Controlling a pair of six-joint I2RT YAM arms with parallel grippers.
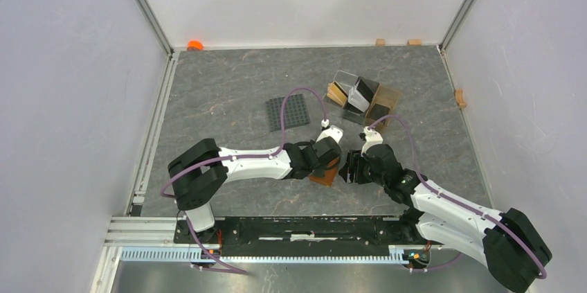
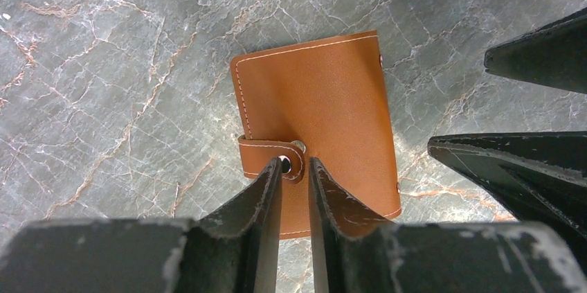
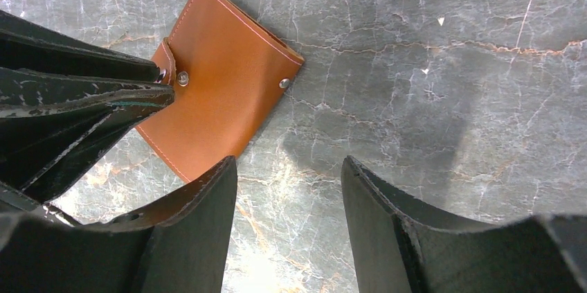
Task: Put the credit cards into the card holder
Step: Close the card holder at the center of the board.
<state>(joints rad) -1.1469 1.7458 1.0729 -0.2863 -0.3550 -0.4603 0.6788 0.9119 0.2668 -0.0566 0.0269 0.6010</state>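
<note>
The brown leather card holder [image 2: 325, 99] lies folded flat on the table, also in the top view [image 1: 324, 174] and the right wrist view [image 3: 221, 92]. Its strap tab [image 2: 266, 154] sits off the snap stud [image 2: 297, 145]. My left gripper [image 2: 296, 163] is right above the tab's end, jaws only a narrow gap apart, one fingertip on the tab. My right gripper [image 3: 289, 168] is open and empty over bare table just right of the holder; it shows in the top view [image 1: 353, 166]. The credit cards [image 1: 358, 95] stand in a clear amber stand.
The amber compartment stand [image 1: 382, 102] is at the back right. A dark grey studded square plate [image 1: 289, 111] lies behind the left arm. An orange object [image 1: 195, 45] sits at the back left wall. The two grippers are close together, only the left one over the holder.
</note>
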